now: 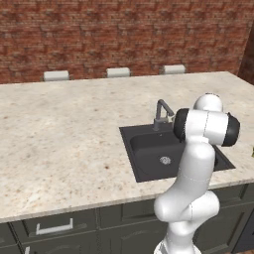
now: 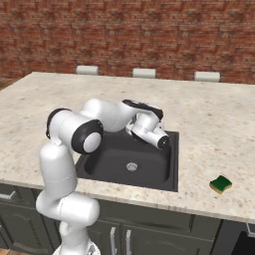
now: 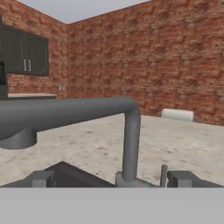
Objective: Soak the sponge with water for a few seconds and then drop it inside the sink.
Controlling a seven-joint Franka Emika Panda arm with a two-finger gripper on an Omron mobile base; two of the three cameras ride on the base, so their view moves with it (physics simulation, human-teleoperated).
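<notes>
The sponge (image 2: 220,185), yellow with a green layer, lies on the counter to the right of the sink (image 2: 172,164). The dark sink (image 1: 130,135) has a round silver drain (image 2: 131,166) and a grey faucet (image 1: 161,114) at its back rim. My arm is folded low over the basin. In the hand view my gripper (image 3: 113,180) is open and empty, its fingers (image 3: 41,179) standing wide apart. It faces the faucet (image 3: 131,144) at close range, with the spout running off to the left and a small lever (image 3: 164,174) beside the stem. Water is out of view.
The light stone counter (image 1: 59,139) spreads wide around the sink. Three white seat backs (image 1: 118,72) show beyond its far edge, before a brick wall. Dark cabinet fronts (image 1: 54,225) run under the near edge. Dark wall cabinets (image 3: 24,54) hang far off.
</notes>
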